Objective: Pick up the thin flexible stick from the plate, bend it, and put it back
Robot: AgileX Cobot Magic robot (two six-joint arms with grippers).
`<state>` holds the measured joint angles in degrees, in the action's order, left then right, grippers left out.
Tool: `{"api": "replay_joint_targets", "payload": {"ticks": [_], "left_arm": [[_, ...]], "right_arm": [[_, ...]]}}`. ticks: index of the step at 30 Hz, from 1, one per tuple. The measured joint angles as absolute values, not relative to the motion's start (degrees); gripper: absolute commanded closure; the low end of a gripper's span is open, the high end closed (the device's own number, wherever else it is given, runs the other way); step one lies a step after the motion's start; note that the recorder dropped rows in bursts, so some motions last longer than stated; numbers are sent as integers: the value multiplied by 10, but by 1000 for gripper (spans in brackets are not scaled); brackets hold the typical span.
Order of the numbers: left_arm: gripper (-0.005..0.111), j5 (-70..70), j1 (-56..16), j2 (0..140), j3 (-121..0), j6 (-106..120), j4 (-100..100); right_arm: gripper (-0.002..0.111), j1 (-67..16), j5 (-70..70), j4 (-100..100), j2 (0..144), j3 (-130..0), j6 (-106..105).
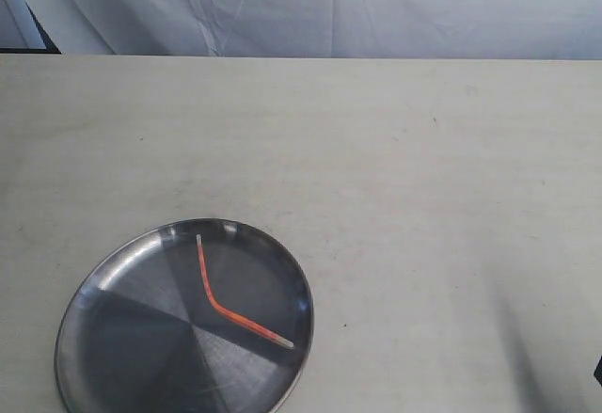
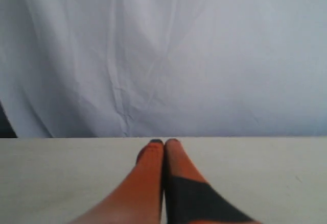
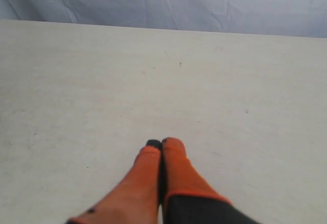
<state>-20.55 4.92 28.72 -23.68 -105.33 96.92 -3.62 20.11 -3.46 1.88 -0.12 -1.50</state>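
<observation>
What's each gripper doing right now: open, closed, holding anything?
Left gripper: closed, holding nothing.
Right gripper: closed, holding nothing.

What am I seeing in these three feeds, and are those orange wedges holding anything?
This is a robot with two arms. One camera, off the arms, shows a pale table from above. On it a round metal plate holds a thin orange stick, which is kinked partway along. The other two cameras sit on the wrists and look along the hands. The orange wedges are the fingers of those hands: two on the left hand and two on the right hand. Both are shut with nothing between the fingers.
</observation>
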Motion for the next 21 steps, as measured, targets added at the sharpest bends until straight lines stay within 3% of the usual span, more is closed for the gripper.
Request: {"api": "replay_joint_targets", "payload": {"ticks": [10, 21], "left_arm": [[107, -15, -12, 164, -133, -728, 669], [107, 18, -42, 39, -10, -449, 373]], "right_arm": [[109, -36, 200, -35, 19, -1, -15], [109, -36, 200, -35, 19, -1, -15]]}}
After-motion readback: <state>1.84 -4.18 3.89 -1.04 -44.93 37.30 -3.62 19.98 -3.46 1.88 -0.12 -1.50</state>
